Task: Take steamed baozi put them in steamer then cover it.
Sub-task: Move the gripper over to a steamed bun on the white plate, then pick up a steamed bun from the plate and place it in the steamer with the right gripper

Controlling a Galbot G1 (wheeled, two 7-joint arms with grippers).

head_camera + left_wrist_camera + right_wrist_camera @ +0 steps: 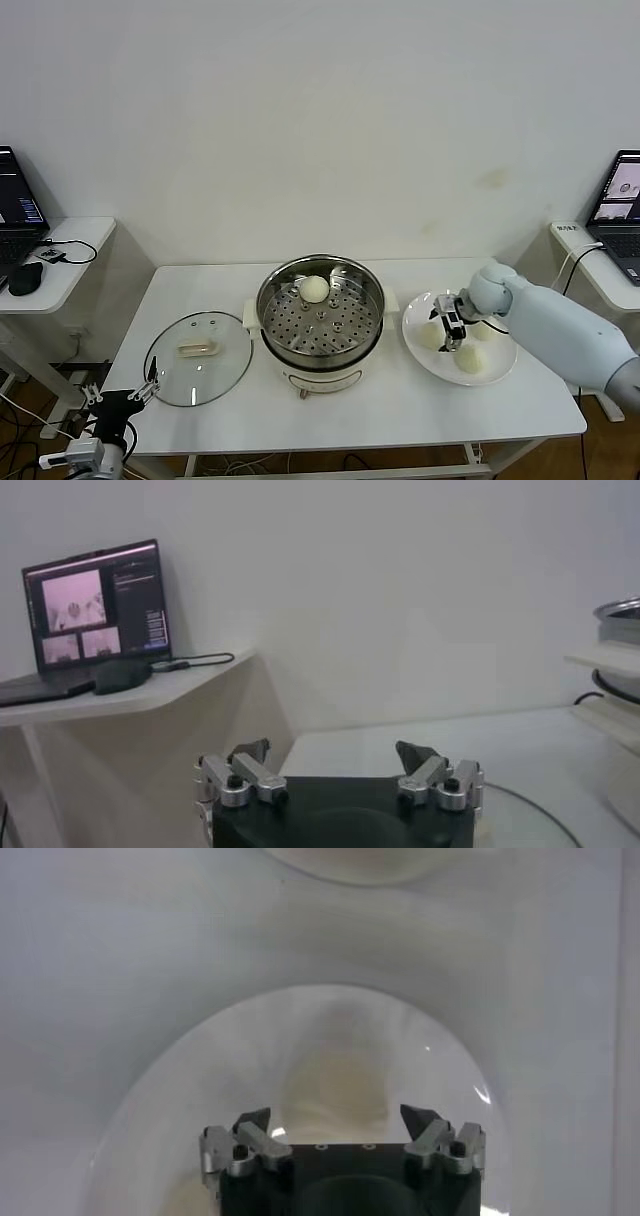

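On the white desk [400, 410] the steamer [320, 312] stands in the middle, uncovered, with one steamed baozi [315, 288] resting on its perforated tray toward the far side. Left of it the glass cover [198, 358] lies flat on the desk, handle up. To the right sits a white plate [497, 374] carrying three more buns [468, 360]. Over this plate the right claw [448, 329] hangs low among the buns, its fingers spread apart and holding nothing. Down at the desk's near left corner the left claw [122, 394] waits just beside the cover's rim, fingers [250, 752] likewise apart and empty.
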